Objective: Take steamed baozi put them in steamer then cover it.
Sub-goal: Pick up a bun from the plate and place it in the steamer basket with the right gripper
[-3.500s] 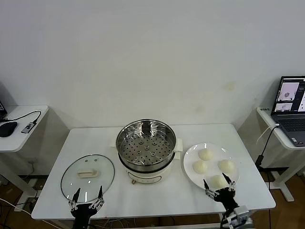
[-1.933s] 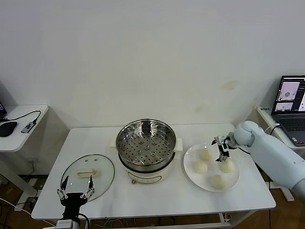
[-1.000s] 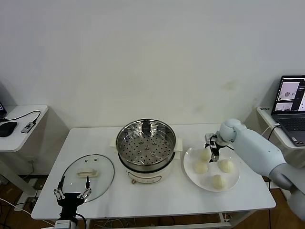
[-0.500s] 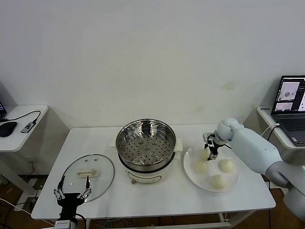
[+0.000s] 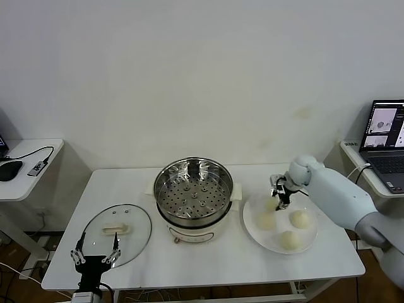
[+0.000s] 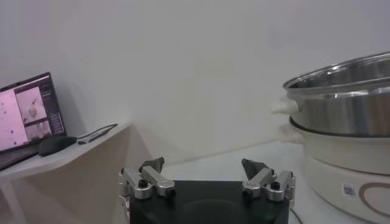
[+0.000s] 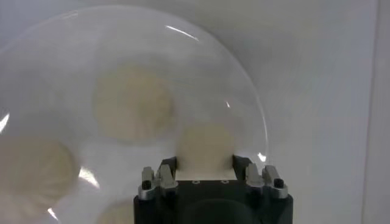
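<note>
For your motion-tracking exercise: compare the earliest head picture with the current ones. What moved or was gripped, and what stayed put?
The right gripper came up from the table's near edge, reached over the white plate and shut on the rear-left baozi. The left gripper, open, shifted slightly left near the cover. The steamer, cover and other three baozi stayed put.

cream-white baozi (image 5: pixel 295 219) on white plate (image 5: pixel 254 233); shiny perforated steel steamer (image 5: pixel 193 189), white base; clear cover (image 5: pixel 116 235), cream handle
</note>
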Controlling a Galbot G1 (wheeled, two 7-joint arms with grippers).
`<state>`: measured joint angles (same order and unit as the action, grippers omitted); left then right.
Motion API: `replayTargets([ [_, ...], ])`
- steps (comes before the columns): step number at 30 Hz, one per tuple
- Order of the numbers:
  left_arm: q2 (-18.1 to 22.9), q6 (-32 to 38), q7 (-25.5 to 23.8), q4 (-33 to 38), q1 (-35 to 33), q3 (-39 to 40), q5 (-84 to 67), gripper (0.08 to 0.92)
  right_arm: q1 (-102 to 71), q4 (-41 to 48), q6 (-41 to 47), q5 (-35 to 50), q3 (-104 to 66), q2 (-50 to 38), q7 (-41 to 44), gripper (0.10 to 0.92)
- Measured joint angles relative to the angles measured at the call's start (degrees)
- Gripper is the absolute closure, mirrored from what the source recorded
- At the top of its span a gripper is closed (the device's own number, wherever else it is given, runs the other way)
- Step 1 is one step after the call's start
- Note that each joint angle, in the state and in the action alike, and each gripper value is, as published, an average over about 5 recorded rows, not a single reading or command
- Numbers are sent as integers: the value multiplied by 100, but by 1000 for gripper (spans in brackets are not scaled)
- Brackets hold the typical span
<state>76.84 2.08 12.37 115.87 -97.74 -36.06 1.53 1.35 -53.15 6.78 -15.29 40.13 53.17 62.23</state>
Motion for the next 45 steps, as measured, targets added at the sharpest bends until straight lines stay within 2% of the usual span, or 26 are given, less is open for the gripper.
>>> replayTargets([
  [14, -104, 12, -165, -64, -8, 34, -388, 177, 1621, -833, -85, 1271, 882, -217, 111, 448],
  [27, -134, 144, -216, -125, 38, -16, -560, 177, 2771, -820, -650, 2205, 1948, 861, -92, 448],
  [35, -90, 206, -220, -128, 58, -58, -549, 177, 2928, -638, -1197, 2215, 2541, 1667, -237, 442],
  [45, -91, 221, -240, -108, 87, -118, -554, 177, 2723, -149, -2139, 1618, 2967, 2370, -400, 440],
])
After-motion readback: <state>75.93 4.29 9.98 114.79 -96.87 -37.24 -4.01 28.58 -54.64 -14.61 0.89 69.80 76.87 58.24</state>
